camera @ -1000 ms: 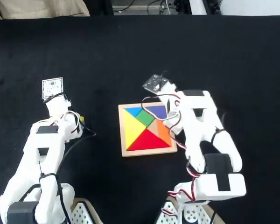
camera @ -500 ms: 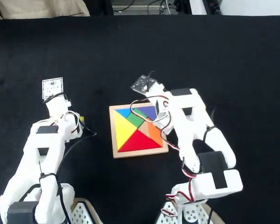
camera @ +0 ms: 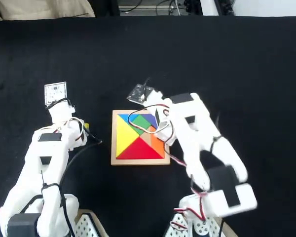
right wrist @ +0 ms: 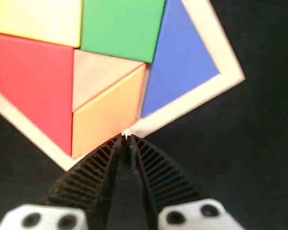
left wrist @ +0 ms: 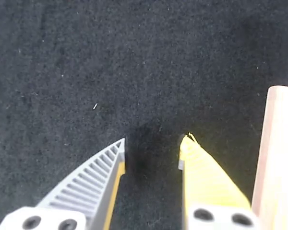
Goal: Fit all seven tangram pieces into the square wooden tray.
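The square wooden tray (camera: 138,161) lies at the table's middle, packed with coloured tangram pieces: yellow (camera: 123,139), red (camera: 138,149), green (camera: 143,123), blue (camera: 152,118) and orange (camera: 158,145). In the right wrist view a tan triangle (right wrist: 98,72) sits between red (right wrist: 33,76), orange (right wrist: 105,115) and green. My right gripper (right wrist: 125,139) is shut on nothing, its tips against the tray's rim (right wrist: 197,96); from above it is at the tray's right side (camera: 160,131). My left gripper (left wrist: 154,143) is open over bare cloth, left of the tray's edge (left wrist: 278,158).
Black cloth covers the table. A white tag (camera: 55,92) stands on the left arm and a dark grey, shiny plate on the right arm. Both arm bases sit at the front edge. Beige fabric (camera: 39,7) lies beyond the back edge.
The right arm has swung left, and the tray has slid left with it by a few centimetres, turning a little. The left arm has kept still.
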